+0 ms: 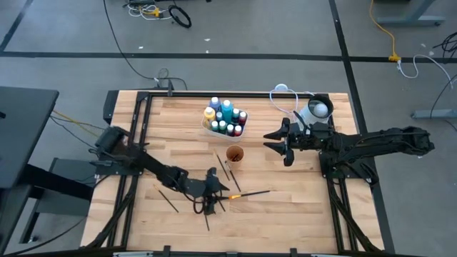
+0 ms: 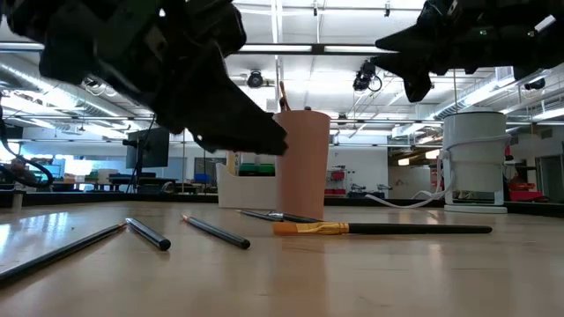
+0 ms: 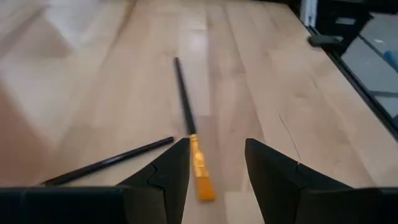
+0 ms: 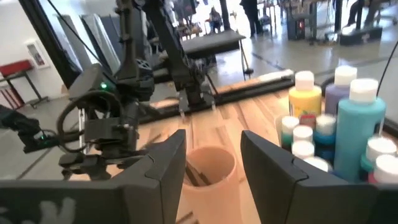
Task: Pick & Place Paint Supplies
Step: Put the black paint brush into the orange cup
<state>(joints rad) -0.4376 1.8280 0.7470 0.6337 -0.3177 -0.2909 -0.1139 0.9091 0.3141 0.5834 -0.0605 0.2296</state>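
A brush with an orange ferrule (image 3: 199, 169) and a long dark handle (image 1: 258, 192) lies flat on the wooden table near its front middle. My left gripper (image 3: 216, 146) hovers open just above the brush's orange end, one finger on either side, not touching it. Several thin dark brushes (image 1: 169, 200) lie loose around it. A tan cup (image 1: 234, 154) with brushes in it stands mid-table. Behind it a white tray (image 1: 211, 128) holds several white-capped paint bottles (image 1: 226, 114). My right gripper (image 1: 273, 141) hangs open to the right of the cup, above the table.
A white-and-grey round container (image 1: 318, 109) with a white cable stands at the far right corner. A dark frame rail (image 1: 139, 121) runs along the table's left side. Bare wood lies at the front right (image 1: 300, 214).
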